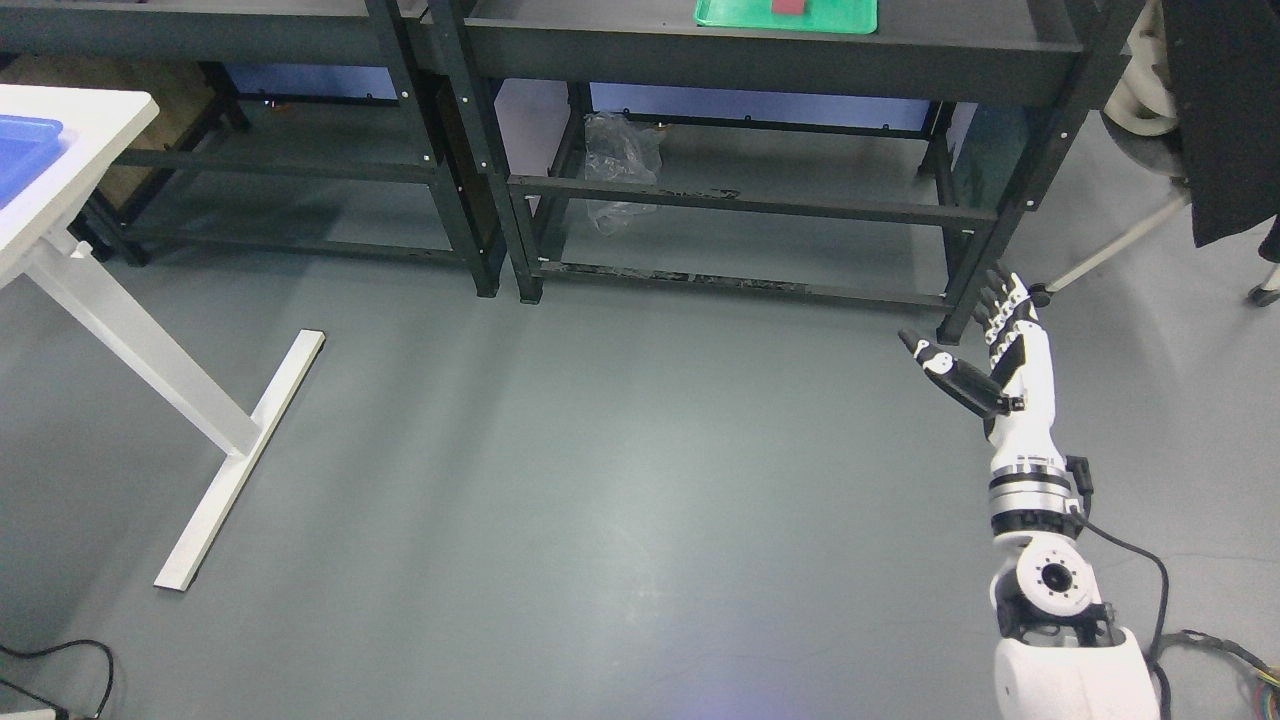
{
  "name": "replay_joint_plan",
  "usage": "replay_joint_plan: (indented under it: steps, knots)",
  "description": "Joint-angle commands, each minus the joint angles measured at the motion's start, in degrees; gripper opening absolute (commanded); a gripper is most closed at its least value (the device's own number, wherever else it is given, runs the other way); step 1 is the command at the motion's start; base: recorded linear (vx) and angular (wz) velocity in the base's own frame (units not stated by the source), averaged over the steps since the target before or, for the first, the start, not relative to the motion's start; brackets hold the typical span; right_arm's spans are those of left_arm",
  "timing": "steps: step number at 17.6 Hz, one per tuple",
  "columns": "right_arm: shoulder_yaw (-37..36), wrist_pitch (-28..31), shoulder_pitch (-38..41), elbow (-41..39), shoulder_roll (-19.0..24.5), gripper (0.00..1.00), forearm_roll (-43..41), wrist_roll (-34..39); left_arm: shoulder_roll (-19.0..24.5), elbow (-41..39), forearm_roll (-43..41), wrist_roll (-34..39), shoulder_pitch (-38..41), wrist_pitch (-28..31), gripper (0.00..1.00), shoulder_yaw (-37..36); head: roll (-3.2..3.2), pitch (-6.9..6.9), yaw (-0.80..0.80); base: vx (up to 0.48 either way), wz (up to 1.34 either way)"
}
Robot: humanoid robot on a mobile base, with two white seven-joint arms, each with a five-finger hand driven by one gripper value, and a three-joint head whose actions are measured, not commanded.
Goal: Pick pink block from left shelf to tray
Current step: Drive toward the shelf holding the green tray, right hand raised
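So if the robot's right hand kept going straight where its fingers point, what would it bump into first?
Probably the front leg of the black shelf: the open right hand points up and away, and that leg stands just beyond its fingertips. Depth is hard to judge, so it might pass beside it.

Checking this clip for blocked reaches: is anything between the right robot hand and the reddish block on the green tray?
Nothing sits directly in that line. The right robot hand hangs open over bare floor, low beside the shelf's front leg. The reddish block lies on the green tray atop the shelf, so that leg and the shelf edge are nearest.
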Motion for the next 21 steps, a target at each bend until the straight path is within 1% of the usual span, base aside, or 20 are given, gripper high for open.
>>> replay_joint_plan:
  steps: [1, 12, 15, 19, 21]
  knots:
    - [0.53, -0.26, 0.09, -0.32, -1.0, 0.99, -1.93, 0.05, 1.0, -1.0, 0.0, -0.01, 1.14, 0.05, 1.0, 0.0, 0.0, 0.0, 0.0, 0.0, 0.0]
    - [0.62, -0.96, 0.18, -0.94, -1.0, 0.99, -2.11, -0.03, 1.0, -1.0, 0.0, -0.01, 1.14, 0.05, 1.0, 0.0, 0.0, 0.0, 0.0, 0.0, 0.0]
    - [-1.04, -3.33, 0.18, -0.85, -1.0, 0.99, 1.57, -0.03, 1.0, -1.0, 0.0, -0.01, 1.14, 0.05, 1.0, 0.0, 0.0, 0.0, 0.0, 0.004, 0.0]
    - [-0.79, -2.02, 0.0, -0.67, -1.0, 0.99, 3.43, -0.03, 1.0, -1.0, 0.0, -0.01, 1.14, 0.05, 1.0, 0.0, 0.0, 0.0, 0.0, 0.032, 0.0]
    - [-1.31, -2.19, 0.17, -0.93, -1.0, 0.99, 7.44, -0.03, 1.0, -1.0, 0.0, -0.01, 1.06, 0.05, 1.0, 0.0, 0.0, 0.0, 0.0, 0.076, 0.0]
